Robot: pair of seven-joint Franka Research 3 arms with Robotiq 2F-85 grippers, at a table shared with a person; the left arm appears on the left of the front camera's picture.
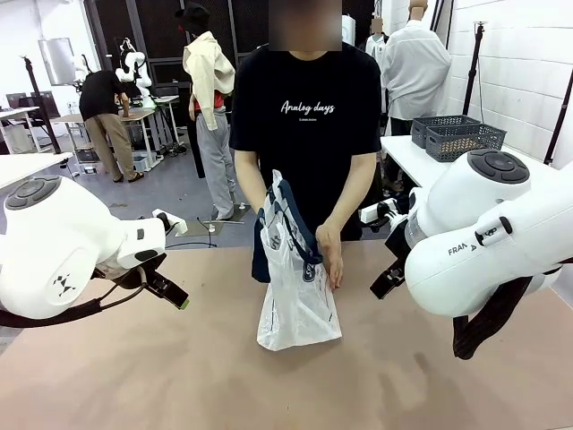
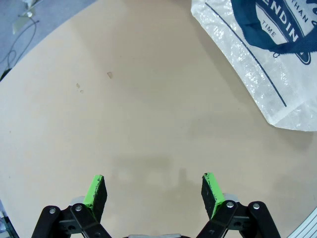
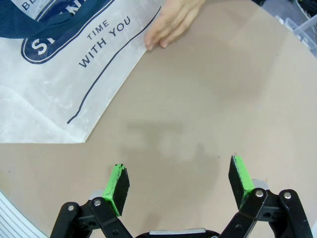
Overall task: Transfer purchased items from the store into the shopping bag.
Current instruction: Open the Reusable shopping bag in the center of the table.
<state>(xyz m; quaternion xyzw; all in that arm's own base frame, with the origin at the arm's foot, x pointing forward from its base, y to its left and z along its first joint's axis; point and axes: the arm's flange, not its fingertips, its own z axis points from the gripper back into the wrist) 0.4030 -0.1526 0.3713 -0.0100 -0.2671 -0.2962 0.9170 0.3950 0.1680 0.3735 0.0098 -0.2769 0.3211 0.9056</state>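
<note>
Tan worktop, shopping bag mid-surface, person's hand on the bag. Left jaws and right jaws apart, empty, either side of bag.

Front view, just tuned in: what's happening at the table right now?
A person across the table holds the shopping bag up on it, one hand flat against its side, the other up near the navy handles. The left gripper and right gripper are both open and empty, hovering above bare table on either side of the bag. Neither touches it.
</note>
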